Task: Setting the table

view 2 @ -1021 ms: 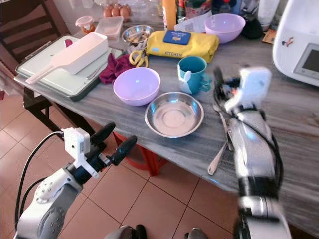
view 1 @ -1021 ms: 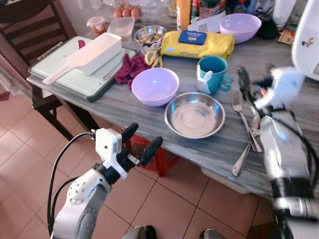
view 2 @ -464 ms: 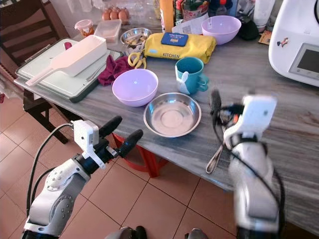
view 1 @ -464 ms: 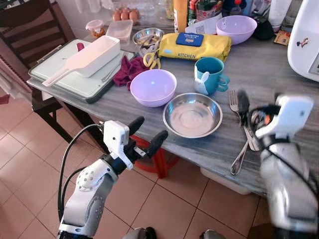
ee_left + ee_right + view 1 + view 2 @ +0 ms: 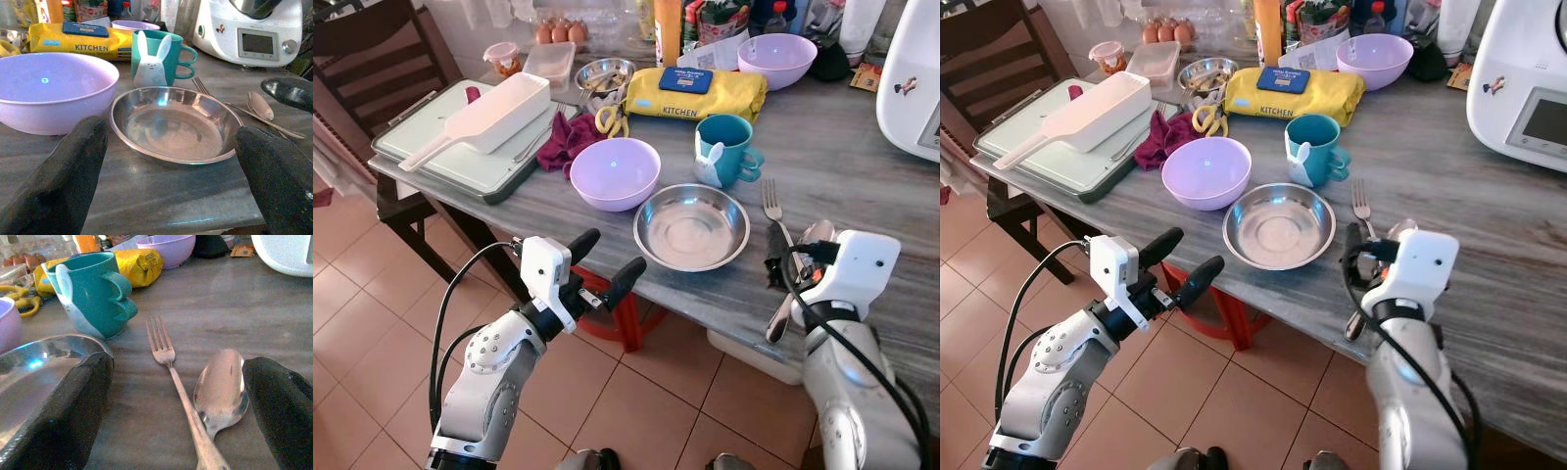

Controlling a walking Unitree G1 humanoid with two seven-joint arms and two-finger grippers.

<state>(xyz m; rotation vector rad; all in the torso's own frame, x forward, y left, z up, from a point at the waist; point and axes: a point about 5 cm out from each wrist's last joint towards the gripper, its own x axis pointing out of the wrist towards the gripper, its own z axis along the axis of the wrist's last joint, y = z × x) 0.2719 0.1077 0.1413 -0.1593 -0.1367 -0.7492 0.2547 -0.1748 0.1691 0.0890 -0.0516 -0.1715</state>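
Right jaws: our right gripper stands wide and holds nothing; its two black fingers straddle the cutlery, low over the table edge.
Between those jaws: the fork and the spoon lie flat, side by side, handles crossing near us; both thin polished steel.
How they handle: we judge them light, stiff and slippery; lying flush on the table, they leave little for a finger to get under; best taken across the narrow handle, one piece at a time, since the crossed handles may drag each other.
Just beyond the right jaws: a teal mug with a white rabbit figure on it, glossy and rigid; a shallow steel plate, round and mirror-bright, touching neither.
Left jaws: our left gripper is also wide and empty, held off the table edge over the tiled floor; it looks toward the plate.
Farther from the left jaws: a lilac plastic bowl, smooth and matt; behind it a crumpled maroon cloth, soft.
Table surface: grey streaked grain, hard and slick.
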